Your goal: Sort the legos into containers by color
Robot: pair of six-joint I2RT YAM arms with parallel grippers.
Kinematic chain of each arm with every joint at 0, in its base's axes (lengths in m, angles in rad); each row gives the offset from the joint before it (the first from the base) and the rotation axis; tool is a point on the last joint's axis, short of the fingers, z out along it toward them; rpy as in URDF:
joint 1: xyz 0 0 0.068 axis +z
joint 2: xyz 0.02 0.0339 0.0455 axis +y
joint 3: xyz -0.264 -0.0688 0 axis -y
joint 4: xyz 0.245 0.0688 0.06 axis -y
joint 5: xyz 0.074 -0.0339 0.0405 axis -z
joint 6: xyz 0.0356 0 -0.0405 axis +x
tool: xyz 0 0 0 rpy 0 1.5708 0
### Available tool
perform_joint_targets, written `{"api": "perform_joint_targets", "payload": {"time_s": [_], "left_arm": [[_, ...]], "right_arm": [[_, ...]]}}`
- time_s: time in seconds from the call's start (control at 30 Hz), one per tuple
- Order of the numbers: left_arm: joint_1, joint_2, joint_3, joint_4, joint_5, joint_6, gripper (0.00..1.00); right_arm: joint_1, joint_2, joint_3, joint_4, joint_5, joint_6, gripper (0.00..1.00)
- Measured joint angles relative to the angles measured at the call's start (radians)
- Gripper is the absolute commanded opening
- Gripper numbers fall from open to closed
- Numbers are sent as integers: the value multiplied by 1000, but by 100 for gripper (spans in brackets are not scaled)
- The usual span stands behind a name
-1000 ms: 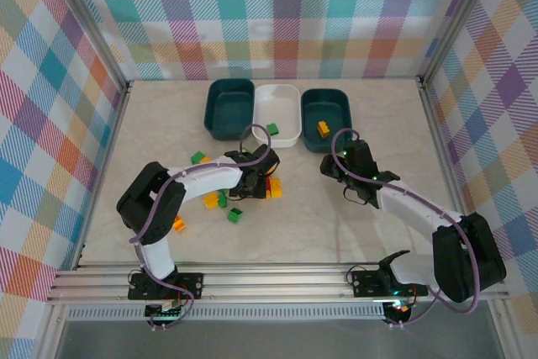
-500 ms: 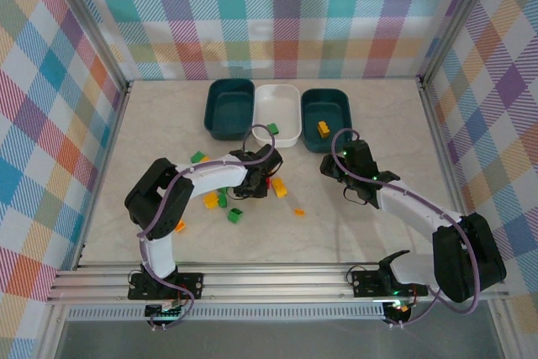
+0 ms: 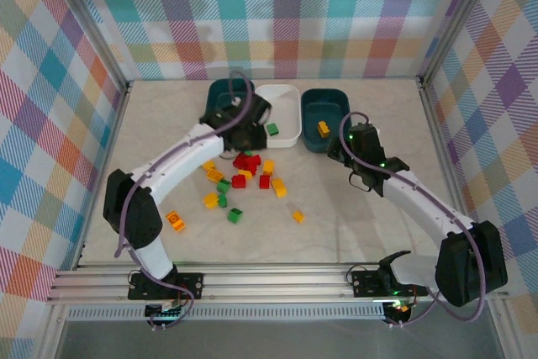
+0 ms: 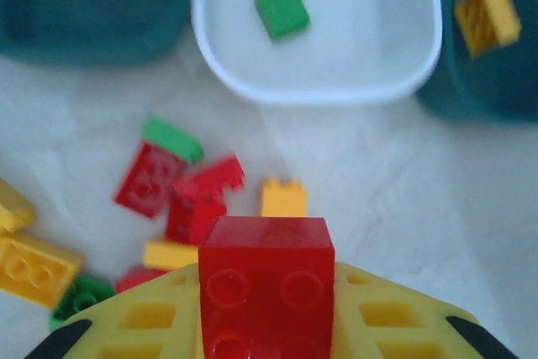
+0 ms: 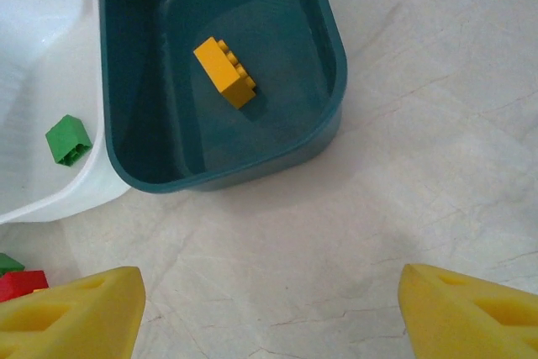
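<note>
Legos in red, yellow and green lie scattered on the table, near of the three tubs. The left gripper is clamped on a red brick by the near edges of the left teal tub and the white tub, which holds a green brick. The right gripper hangs wide and empty just near of the right teal tub, which holds a yellow brick.
</note>
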Motion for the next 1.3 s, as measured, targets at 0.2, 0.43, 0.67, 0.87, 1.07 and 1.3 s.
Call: {"api": "perform_joint_targets", "payload": {"time_s": [0.2,0.43,0.67,0.87,1.07,1.3], "left_arm": [[204,130,163,-8,63,55,16],[293,247,192,-15,161,74,16],[362,417,386,-54,241,79,17],[391,634,655,-90,271,99,22],[392,743,711,-96,260,102,55],[392,759,766,-108,290,93,83]], "right_arm": [[0,48,31,-86,0,-13,80],[-6,122,88,-193,-3,-32,80],[-6,129,158,-241,-25,-55,81],[-6,233,237,-270,-63,-87,80],[-6,298,247,-254,-119,-108,80],[7,298,247,-249,-224,-160,80]]}}
